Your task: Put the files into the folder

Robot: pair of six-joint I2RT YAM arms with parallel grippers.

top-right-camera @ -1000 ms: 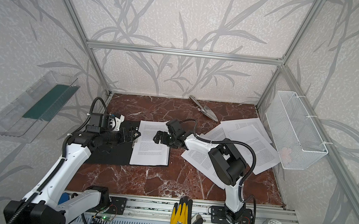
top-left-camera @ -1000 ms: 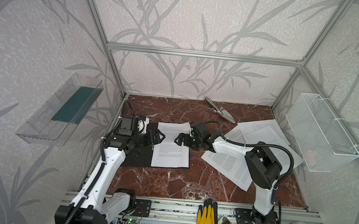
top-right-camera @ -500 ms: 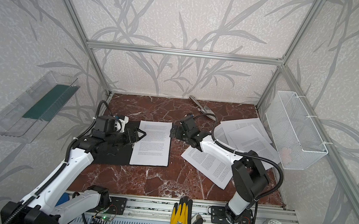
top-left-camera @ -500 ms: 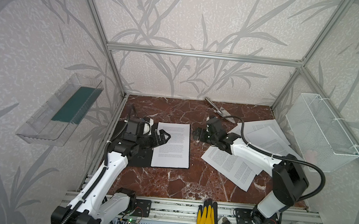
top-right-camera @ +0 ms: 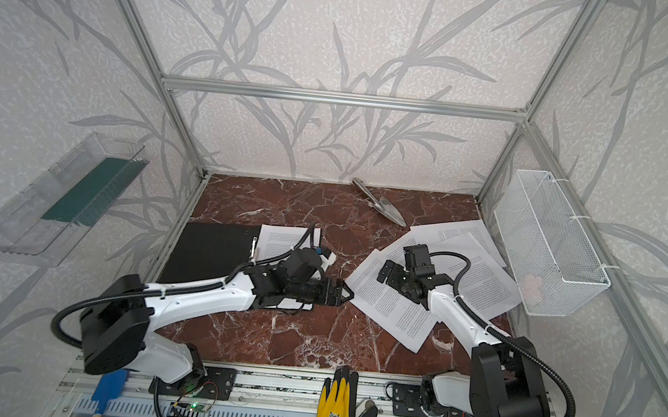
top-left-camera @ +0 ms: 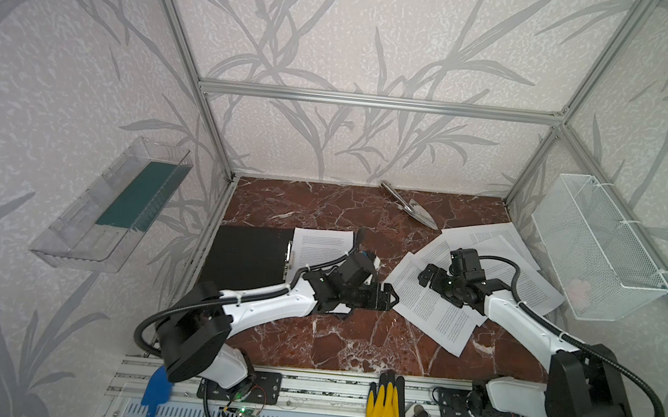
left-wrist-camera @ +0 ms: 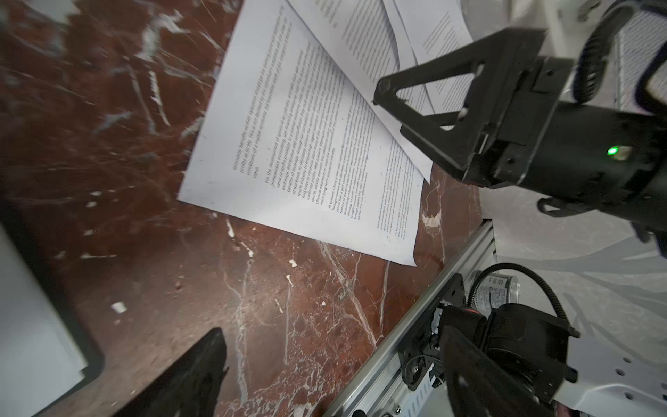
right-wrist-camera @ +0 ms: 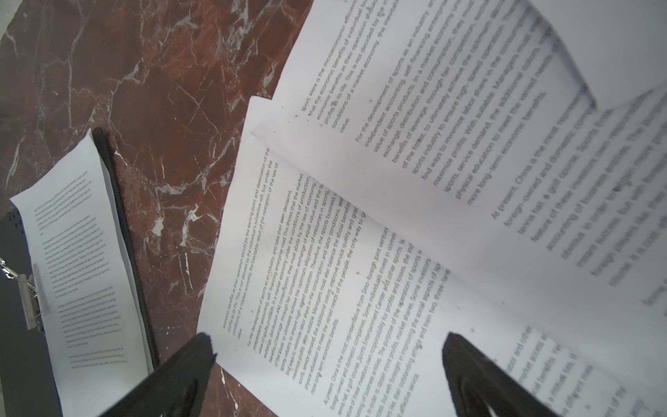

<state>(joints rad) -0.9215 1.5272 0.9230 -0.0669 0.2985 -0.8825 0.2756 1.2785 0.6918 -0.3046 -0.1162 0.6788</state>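
1. Black and carrying nothing, the left claw (top-left-camera: 387, 300) hung low over the red marble table (top-left-camera: 336, 343) with its jaws wide apart. It pointed at the near edge of the loose files (top-left-camera: 434, 319), seemingly set that way to take a sheet by its border.
2. Opposite it, the right claw (top-left-camera: 428, 278) was likewise spread and gripped nothing. It was poised over the same fan of sheets, probably to pin or nudge one while its partner pinched it.
3. Those sheets lay overlapping and skewed on the right half of the table, none squared to another. A single sheet would likely have to be worked free before it could be lifted.
4. One printed sheet (top-left-camera: 320, 243) already rested on the right-hand leaf of the folder (top-left-camera: 248, 255). The folder lay opened flat at the left of the table, with its metal clip (top-left-camera: 288, 255) at the spine. Opened so, it could take further sheets slid in from the side.
5. Farther out, a metal trowel (top-left-camera: 415, 212) lay near the back wall and a white wire basket (top-left-camera: 599, 252) hung on the right wall. Both were well apart from the job.
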